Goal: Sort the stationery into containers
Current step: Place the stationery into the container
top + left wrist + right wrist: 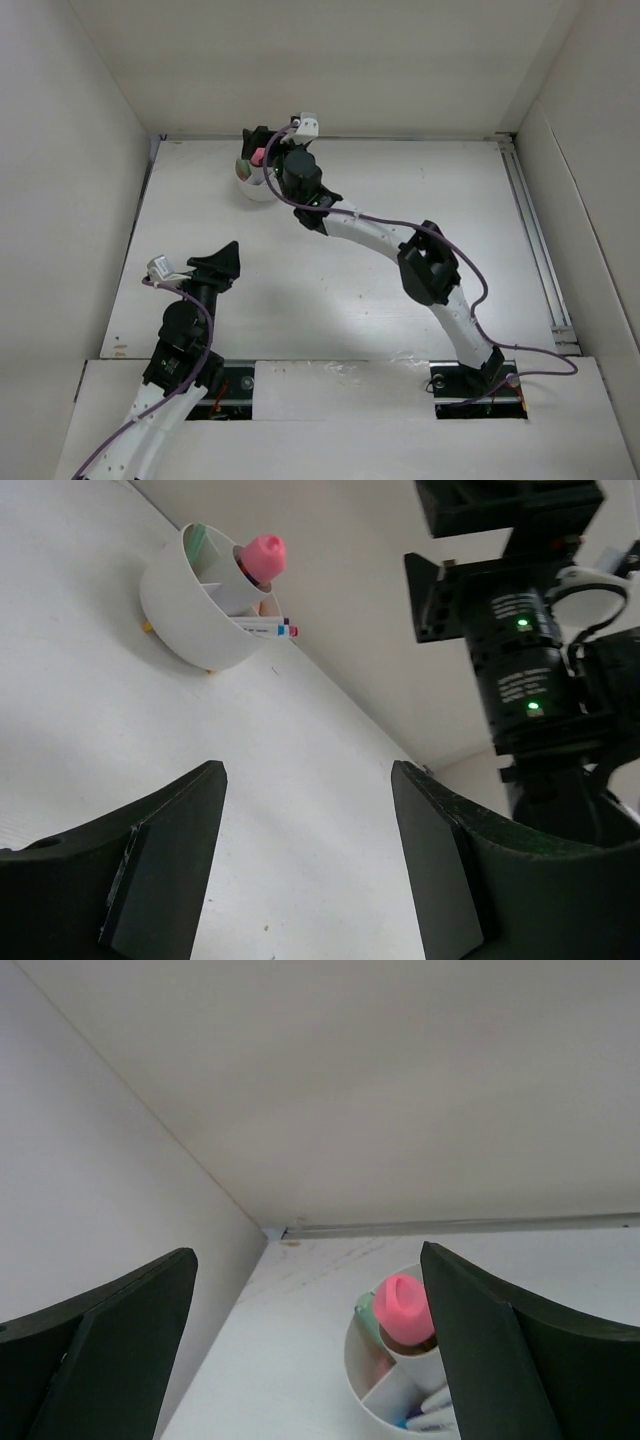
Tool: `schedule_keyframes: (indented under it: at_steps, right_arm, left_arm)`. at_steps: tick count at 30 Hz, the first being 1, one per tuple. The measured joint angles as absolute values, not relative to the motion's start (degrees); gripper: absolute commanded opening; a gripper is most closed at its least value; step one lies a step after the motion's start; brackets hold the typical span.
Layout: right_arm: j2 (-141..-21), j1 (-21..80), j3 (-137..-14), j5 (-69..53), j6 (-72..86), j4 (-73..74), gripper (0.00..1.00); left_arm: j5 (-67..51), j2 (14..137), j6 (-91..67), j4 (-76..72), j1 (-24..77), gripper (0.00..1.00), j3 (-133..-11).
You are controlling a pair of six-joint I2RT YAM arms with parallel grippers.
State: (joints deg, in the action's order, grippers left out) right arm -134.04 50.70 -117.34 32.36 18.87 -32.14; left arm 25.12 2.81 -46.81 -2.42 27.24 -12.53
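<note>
The round white divided cup (256,183) stands at the table's far left, also in the left wrist view (190,620) and the right wrist view (385,1390). A pink-capped bottle (260,555) stands in it, with a green item (196,538) and pen ends (268,629) in other compartments. The pink cap (403,1307) shows in the right wrist view. My right gripper (262,145) is open and empty just above the cup (310,1350). My left gripper (228,262) is open and empty over bare table at the near left (308,860).
White enclosure walls stand on the left, back and right. The right arm (430,270) stretches diagonally across the table's middle. A metal rail (535,235) runs along the right edge. The right wrist's black body (525,670) fills the left wrist view's right side.
</note>
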Motion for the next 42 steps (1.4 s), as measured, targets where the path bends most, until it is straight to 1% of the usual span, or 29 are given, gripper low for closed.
schedule_keyframes:
  at_steps: [2, 4, 7, 8, 10, 11, 12, 13, 17, 21, 22, 24, 25, 26, 27, 28, 29, 31, 32, 34, 35, 36, 42]
  right_arm:
    - [-130.3, 50.7, -113.7, 31.7, 19.3, -31.9, 1.00]
    - [-126.7, 50.7, -109.4, 30.9, 19.6, -31.8, 0.97]
    - [-121.0, 50.7, -101.6, 29.9, 20.8, -30.9, 0.87]
    - [-119.0, 50.7, -98.5, 29.6, 21.3, -30.6, 0.71]
    - [-114.5, 50.7, -91.3, 29.3, 22.5, -29.7, 0.37]
    - [-112.4, 50.7, -87.7, 29.1, 23.2, -29.6, 0.14]
    - [-110.0, 50.7, -83.9, 28.8, 23.9, -29.2, 0.06]
    - [-107.9, 50.7, -80.6, 28.9, 24.6, -28.7, 0.00]
    - [-98.4, 50.7, -68.4, 29.3, 27.6, -25.6, 0.00]
    - [-89.6, 50.7, -59.9, 30.3, 30.6, -21.8, 0.00]
    - [-87.7, 50.7, -58.8, 30.6, 31.2, -20.5, 0.00]
    - [-85.0, 50.7, -57.9, 31.0, 32.2, -17.7, 0.08]
    - [-84.0, 50.7, -57.9, 31.0, 32.7, -16.4, 0.19]
    - [-83.2, 50.7, -58.0, 31.1, 33.0, -15.2, 0.29]
    - [-82.6, 50.7, -58.1, 31.1, 33.3, -13.8, 0.42]
    - [-82.1, 50.7, -58.1, 31.0, 33.7, -12.5, 0.51]
    - [-81.8, 50.7, -58.2, 31.0, 33.7, -11.6, 0.62]
    - [-81.3, 50.7, -58.2, 31.0, 34.0, -9.2, 0.73]
    - [-81.2, 50.7, -58.2, 31.0, 34.1, -8.4, 0.81]
    - [-80.9, 50.7, -58.2, 31.0, 34.5, -6.7, 0.83]
    - [-80.9, 50.7, -58.2, 31.0, 34.8, -5.7, 0.96]
    - [-80.8, 50.7, -58.3, 31.1, 35.4, -4.5, 1.00]
    - [-81.3, 50.7, -58.3, 31.5, 39.0, 0.5, 1.00]
  left_arm:
    - [24.9, 2.8, -46.8, -2.5, 27.2, 0.65, -12.5]
    - [24.5, 3.0, -46.7, -2.9, 27.2, 0.65, -12.5]
    - [23.7, 4.2, -46.4, -3.7, 27.2, 0.65, -12.5]
    - [23.3, 4.9, -46.3, -3.9, 27.2, 0.65, -12.5]
    - [22.3, 6.8, -46.2, -4.6, 27.2, 0.65, -12.5]
    - [21.8, 7.7, -46.1, -5.0, 27.2, 0.65, -12.5]
    - [21.1, 8.7, -45.9, -5.4, 27.2, 0.65, -12.5]
    - [20.2, 9.8, -45.6, -5.8, 27.3, 0.65, -12.5]
    - [15.9, 14.3, -44.3, -9.1, 27.2, 0.65, -12.4]
    - [10.2, 18.2, -42.6, -13.7, 27.2, 0.71, -12.3]
    - [8.7, 19.2, -42.3, -14.9, 27.2, 0.75, -12.3]
    - [5.9, 21.2, -41.6, -17.8, 27.2, 0.79, -12.2]
    - [4.3, 22.3, -41.2, -19.0, 27.2, 0.81, -12.2]
    - [2.8, 23.3, -40.9, -20.2, 27.2, 0.83, -12.2]
    - [1.8, 24.2, -40.7, -21.1, 27.3, 0.89, -12.2]
    - [0.8, 25.2, -40.5, -22.0, 27.2, 1.00, -12.2]
    - [-0.2, 26.3, -40.2, -22.9, 27.2, 1.00, -12.2]
    - [-2.0, 28.5, -40.1, -24.5, 27.3, 1.00, -12.3]
    - [-2.7, 29.6, -40.0, -25.1, 27.2, 1.00, -12.3]
    - [-3.9, 31.6, -40.0, -25.8, 27.3, 1.00, -12.6]
    - [-4.4, 32.8, -40.0, -26.1, 27.3, 1.00, -12.9]
    - [-4.7, 33.8, -40.0, -26.4, 27.3, 1.00, -13.2]
    - [-5.8, 40.2, -40.0, -28.6, 27.2, 1.00, -14.2]
